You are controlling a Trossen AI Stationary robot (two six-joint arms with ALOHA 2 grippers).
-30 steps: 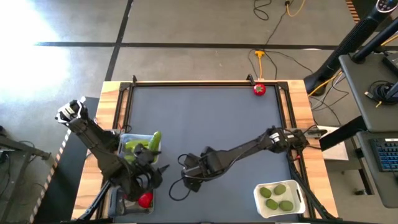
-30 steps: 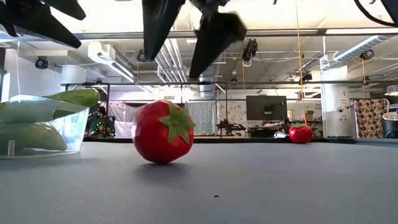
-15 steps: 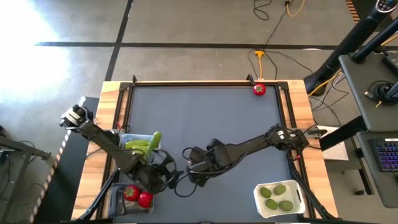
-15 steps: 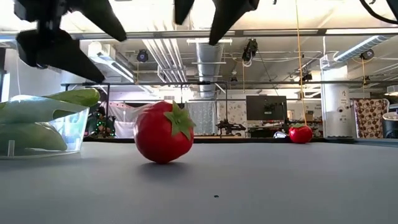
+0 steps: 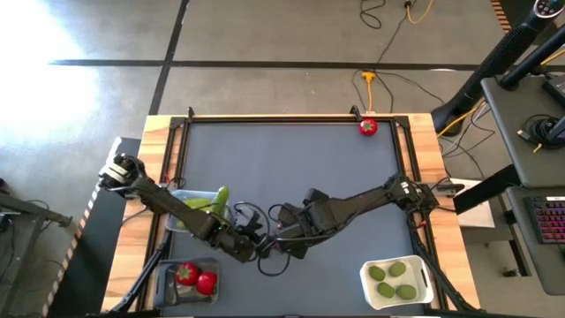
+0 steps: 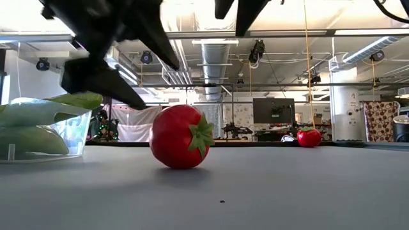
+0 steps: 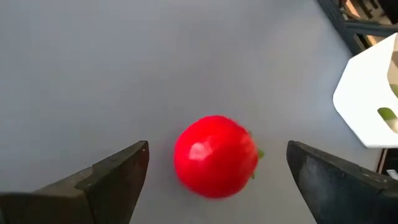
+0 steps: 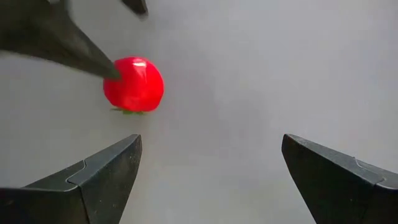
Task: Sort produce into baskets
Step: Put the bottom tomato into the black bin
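We see a round red toy tomato with a green top (image 6: 182,137) lying loose on the dark grey table mat (image 5: 291,159), near the front middle of the table; in the low view its green top points sideways. In the left wrist view the same tomato (image 7: 215,156) sits on the mat between that gripper's two dark fingers (image 7: 112,180), which stand wide apart and do not touch it. The left gripper (image 5: 256,248) hangs just above the tomato with its jaws spread. The right gripper (image 5: 284,243) is close beside it, also spread wide, and in its wrist view the tomato (image 8: 133,84) lies off to one side, with a finger of the left gripper in front of the tomato's edge; we cannot tell whether it touches.

Beside the left arm, a clear plastic tray (image 5: 177,203) holds long light-green cucumbers (image 5: 205,204); in the low view they are piled above its rim (image 6: 78,142). In front of it, at the table's near left corner, a dark-tinted clear tray (image 5: 165,284) holds two red tomatoes (image 5: 195,278) touching each other. At the near right corner an opaque white tray (image 5: 367,283) holds four small olive-green limes (image 5: 393,278), close together.

A second loose red tomato (image 5: 368,127) rests at the far edge of the mat, well apart from everything else; the low view shows it (image 6: 308,137) upright in the distance
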